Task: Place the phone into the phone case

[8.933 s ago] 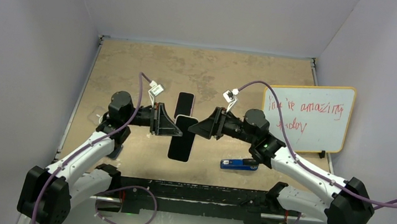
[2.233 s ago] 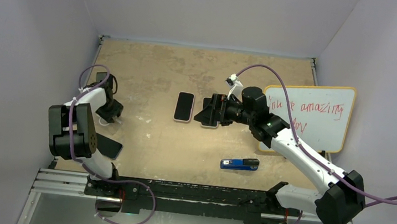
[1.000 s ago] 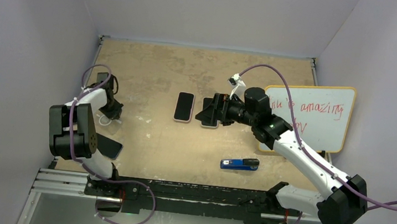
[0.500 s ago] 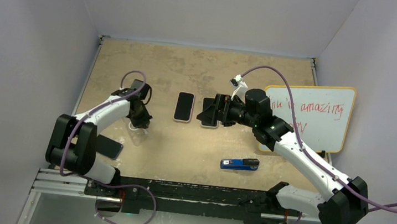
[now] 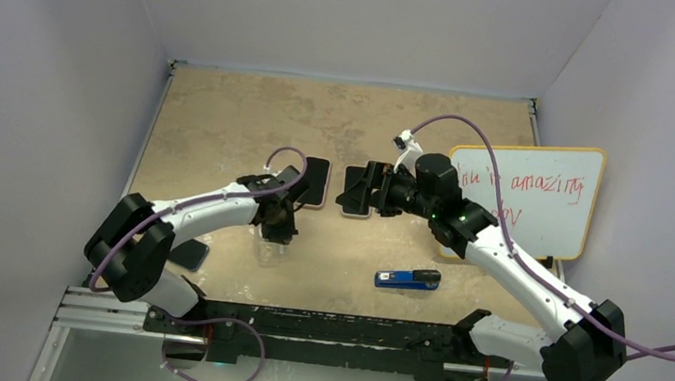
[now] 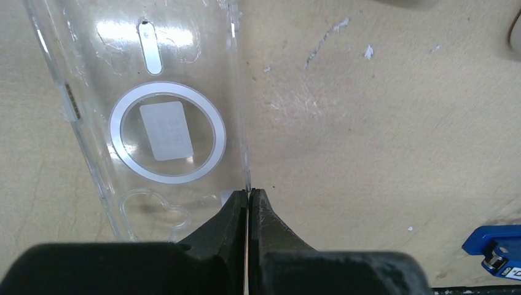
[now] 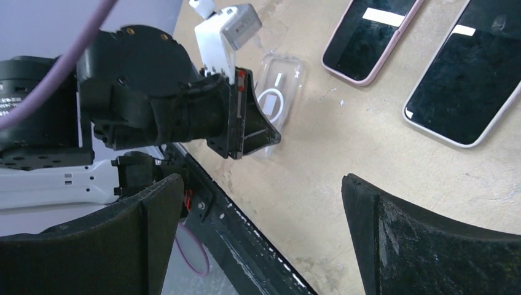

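Staging case (image 6: 166, 123), pinched by its rim in clamped left gripper (image 6: 247, 200) toward the near edge; probably next: release it flat, then grasp phone (image 7: 467, 80) with wide-spread, empty right gripper (image 7: 261, 190).

We see soft, even overhead light and faint shadows on the counter (image 5: 228, 113); glare streaks the clear phone case (image 6: 153, 123), and the right pincer (image 7: 258, 184) looms blurred.

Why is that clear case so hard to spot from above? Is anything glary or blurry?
Top view: the case is see-through, nearly lost against the table. Left wrist view: sharp, white glare on its upper end; the left gripper pinching its edge looks soft. Right wrist view: its own fingers loom blurred; both phones reflect bright strips.
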Robot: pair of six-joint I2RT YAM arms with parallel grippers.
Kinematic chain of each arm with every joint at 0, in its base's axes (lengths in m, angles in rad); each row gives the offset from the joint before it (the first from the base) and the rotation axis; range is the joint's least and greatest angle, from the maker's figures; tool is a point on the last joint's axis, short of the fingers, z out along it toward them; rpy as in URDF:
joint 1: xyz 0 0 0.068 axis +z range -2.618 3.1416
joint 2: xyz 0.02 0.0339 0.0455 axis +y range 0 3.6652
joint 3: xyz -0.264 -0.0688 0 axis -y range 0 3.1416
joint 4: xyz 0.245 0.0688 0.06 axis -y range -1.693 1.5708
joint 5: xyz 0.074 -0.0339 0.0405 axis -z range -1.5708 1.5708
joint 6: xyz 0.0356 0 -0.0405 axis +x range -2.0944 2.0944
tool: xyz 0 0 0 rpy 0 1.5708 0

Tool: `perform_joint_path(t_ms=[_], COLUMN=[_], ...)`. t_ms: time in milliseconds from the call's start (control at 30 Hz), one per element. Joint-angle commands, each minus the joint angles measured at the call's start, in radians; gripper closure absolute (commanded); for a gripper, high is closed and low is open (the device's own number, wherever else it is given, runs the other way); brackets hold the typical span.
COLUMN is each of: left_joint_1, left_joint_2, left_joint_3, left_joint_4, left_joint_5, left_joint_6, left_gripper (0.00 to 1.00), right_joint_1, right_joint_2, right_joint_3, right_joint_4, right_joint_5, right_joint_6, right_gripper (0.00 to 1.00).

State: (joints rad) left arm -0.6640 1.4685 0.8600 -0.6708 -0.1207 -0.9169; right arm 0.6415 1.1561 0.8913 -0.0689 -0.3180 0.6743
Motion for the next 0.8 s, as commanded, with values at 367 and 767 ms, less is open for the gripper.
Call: perform_joint_path(t_ms=[367,767], left_joint_1=[-0.071,-0.003], left_joint_2=[-0.020,-0.016], left_joint_3=[-0.006,0.180], left_joint_4=[0.116,-0.150], left_joint_5=[0.019,-0.201], left_joint_6=[0.006,-0.059], left_gripper=[0.78,0.18], right_joint_1=[0.003,0.003], right_joint_2=[-0.077,-0.093], right_joint_3=[-0.024,-0.046], right_joint_4=[-0.005,-0.007], right_joint_5=[0.052,0.050], right_joint_6=[0.005,0.015], right_gripper=[0.01,0.01])
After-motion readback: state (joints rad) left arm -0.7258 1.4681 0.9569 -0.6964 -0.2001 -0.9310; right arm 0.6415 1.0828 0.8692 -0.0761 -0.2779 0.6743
